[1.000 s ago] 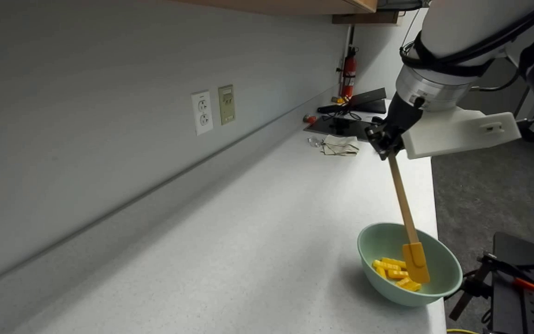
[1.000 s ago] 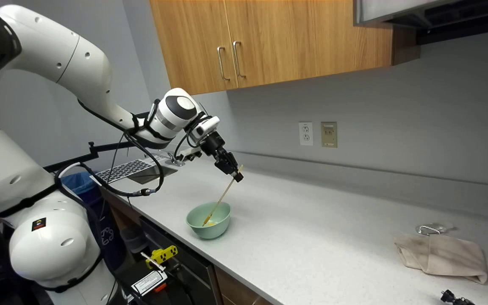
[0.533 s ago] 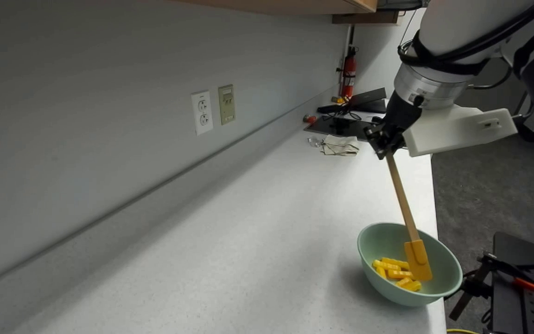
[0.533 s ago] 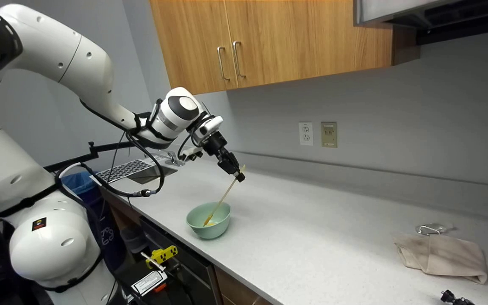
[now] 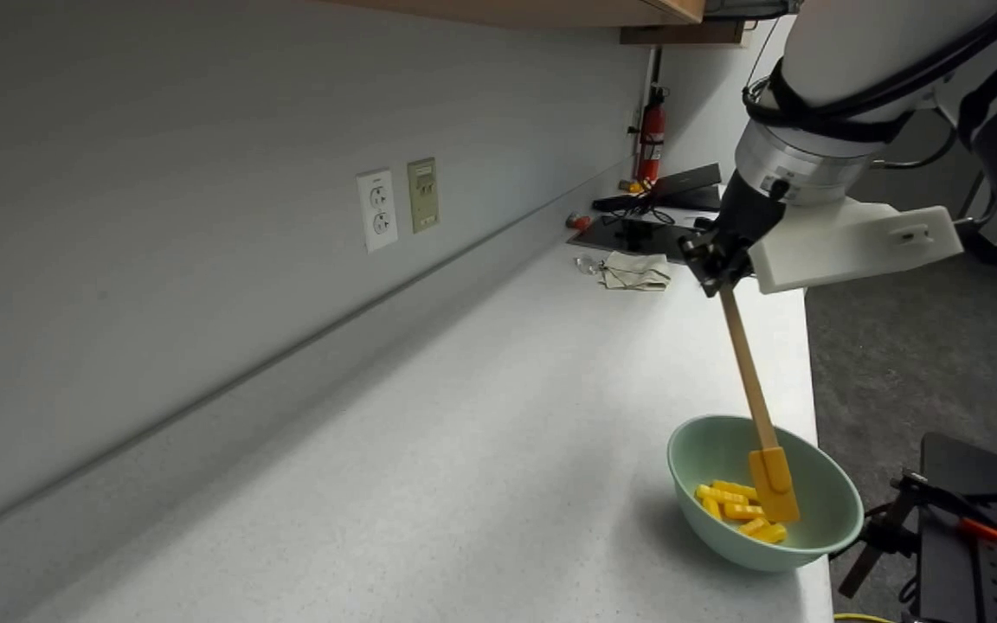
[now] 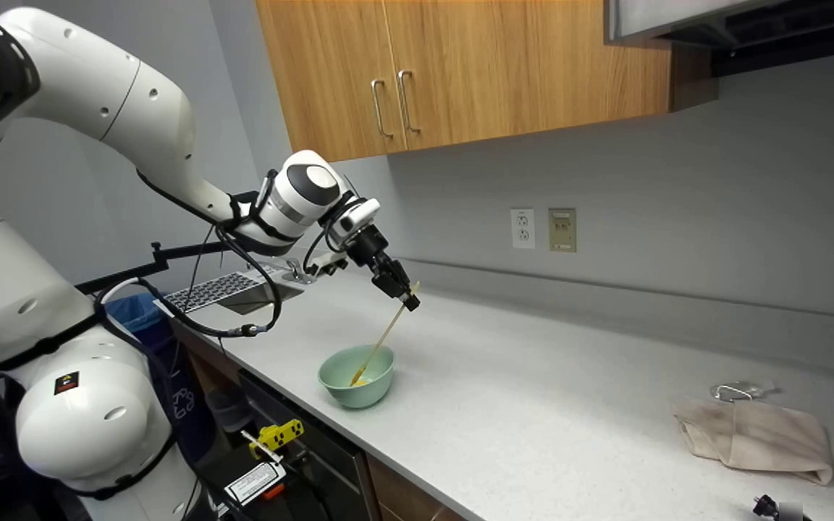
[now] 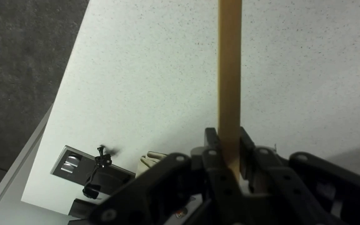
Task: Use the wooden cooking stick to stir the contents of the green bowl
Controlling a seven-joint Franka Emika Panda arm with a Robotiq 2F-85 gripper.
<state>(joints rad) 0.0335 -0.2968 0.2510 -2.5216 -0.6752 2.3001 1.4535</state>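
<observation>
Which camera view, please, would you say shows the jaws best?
The wrist view: there the jaws appear up close, shut on the stick from both sides. In both exterior views they look small and dark, with the stick slanting down from them into the bowl.

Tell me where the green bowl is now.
In an exterior view, the green bowl sits at lower right near the counter edge, with the wooden cooking stick slanting into it and yellow pieces inside.
</observation>
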